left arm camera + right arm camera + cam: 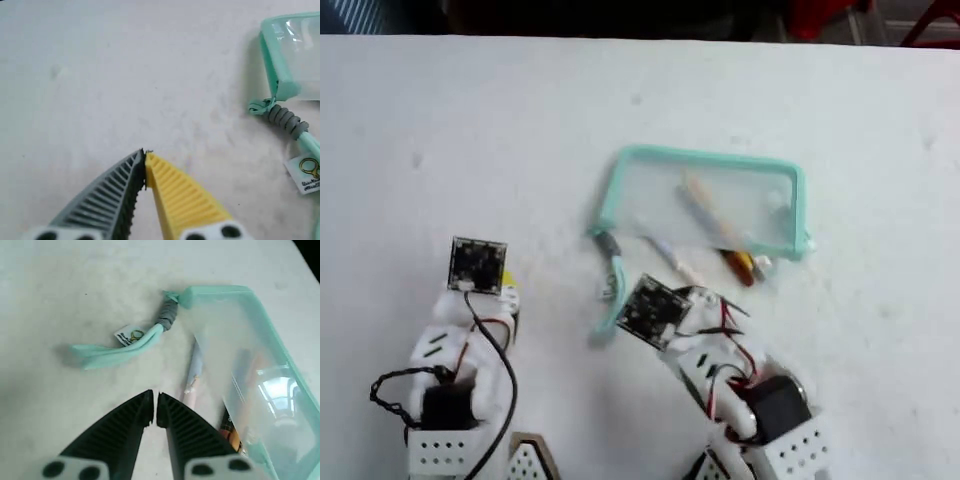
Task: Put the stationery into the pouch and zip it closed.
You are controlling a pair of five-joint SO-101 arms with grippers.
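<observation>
Two pens (670,257) poke out at six o'clock of the pouch (700,155); left gripper (145,155) and right gripper (155,407) are pressed shut, empty. I'd open the right gripper and push them in squarely.

Three cameras on one white table: one fixed overhead, two riding the wrists.

The high view looks steeply down over the table (470,120) from above the arms' bases, far enough off to take in both arms and the whole pouch (710,158). Each wrist view looks closely along its own fingers at the tabletop. The left gripper (145,154) has the pouch corner and strap (286,120) off to its yellow finger's side. The right gripper (155,397) has the strap just beyond its fingertips. All three views share that strap-end corner.
</observation>
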